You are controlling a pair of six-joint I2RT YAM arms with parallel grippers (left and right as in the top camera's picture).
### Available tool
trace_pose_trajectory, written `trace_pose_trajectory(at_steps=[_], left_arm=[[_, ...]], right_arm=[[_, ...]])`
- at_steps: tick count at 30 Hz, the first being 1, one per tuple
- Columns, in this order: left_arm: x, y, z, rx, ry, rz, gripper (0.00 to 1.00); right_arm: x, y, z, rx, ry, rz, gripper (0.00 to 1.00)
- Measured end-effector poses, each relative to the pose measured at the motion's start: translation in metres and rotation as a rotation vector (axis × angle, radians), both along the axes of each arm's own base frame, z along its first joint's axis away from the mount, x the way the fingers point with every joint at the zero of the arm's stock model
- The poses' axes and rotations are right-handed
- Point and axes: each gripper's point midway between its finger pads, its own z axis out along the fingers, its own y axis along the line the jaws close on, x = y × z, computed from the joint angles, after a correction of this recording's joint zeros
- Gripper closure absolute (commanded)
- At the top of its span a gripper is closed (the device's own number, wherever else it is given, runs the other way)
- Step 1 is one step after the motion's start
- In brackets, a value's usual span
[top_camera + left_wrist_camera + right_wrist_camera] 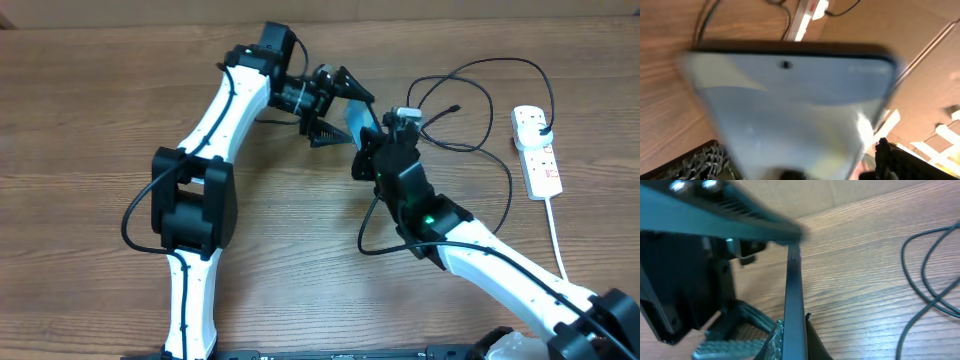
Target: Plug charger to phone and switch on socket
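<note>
Evidently the phone (792, 295) is being readied for plugging, and nothing is connected yet. Closest in, the right gripper (790, 342) has its ribbed pad (774, 341) against one face of the phone's thin dark edge and a finger on the other, so it appears to be pinching it. The left gripper (800, 167) is spread wide on either side of the same phone; I cannot tell whether it is actually squeezing. The phone is held off the table (100, 130) between the two arms. Its pale blue screen faces the left wrist camera, blurred, with a small camera dot near its top edge. Farther right, the charger (490, 110) lies in loose black loops with its tip free. Farthest out, the socket (537, 150) sits near the table's right edge. Next, I judge, one gripper must hold the phone steady while the other lets go and fetches the cable tip.
</note>
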Motion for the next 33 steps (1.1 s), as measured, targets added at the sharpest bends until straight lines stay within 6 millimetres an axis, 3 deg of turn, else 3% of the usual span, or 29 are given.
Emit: trace_pose_trajectory(at_steps=[4,6,10,13,15,17,20,21,23,25,28,30,31,32,33], left_arm=[[0.021,0.033,0.006,-0.002,-0.035,0.067,0.0],[0.026,0.057,0.01,0.038,-0.055,0.11,0.0],[0.02,0.11,0.037,0.247,-0.14,0.205,0.0],[-0.003,0.147,0.087,0.444,-0.289,0.284,0.0],[-0.036,0.174,0.135,0.598,-0.427,0.355,0.0],[-0.07,0.196,0.175,0.704,-0.538,0.429,0.0],[-0.113,0.22,0.205,0.805,-0.641,0.522,0.0],[-0.129,0.227,0.204,0.839,-0.653,0.548,0.0],[-0.141,0.235,0.195,0.862,-0.658,0.595,0.0],[-0.153,0.244,0.149,0.901,-0.562,0.627,0.0],[-0.126,0.239,0.1,0.786,-0.579,0.733,0.01],[-0.121,0.23,0.058,0.688,-0.519,0.768,0.01],[-0.113,0.219,0.048,0.575,-0.504,0.8,0.0],[-0.118,0.214,0.022,0.553,-0.438,0.795,0.0],[-0.115,0.208,0.014,0.488,-0.42,0.813,0.0]], right_arm=[[0.002,-0.046,0.012,0.078,0.037,-0.132,0.96],[-0.003,-0.082,0.019,0.133,0.069,-0.233,0.96],[-0.016,-0.134,0.037,0.236,0.093,-0.351,0.96],[-0.034,-0.168,0.047,0.316,0.117,-0.414,0.96],[-0.047,-0.192,0.048,0.37,0.145,-0.463,0.96],[-0.054,-0.203,0.046,0.411,0.169,-0.478,0.96],[-0.054,-0.208,0.041,0.484,0.173,-0.447,0.96],[-0.054,-0.206,0.037,0.508,0.179,-0.426,0.96],[-0.053,-0.199,0.034,0.549,0.179,-0.368,0.96],[-0.055,-0.182,0.031,0.591,0.203,-0.278,0.96],[-0.061,-0.165,0.03,0.633,0.243,-0.191,0.96],[-0.063,-0.158,0.031,0.653,0.255,-0.153,0.96],[-0.064,-0.151,0.033,0.68,0.26,-0.119,0.96],[-0.064,-0.149,0.035,0.69,0.258,-0.106,0.96],[-0.064,-0.146,0.036,0.713,0.256,-0.091,0.96]])
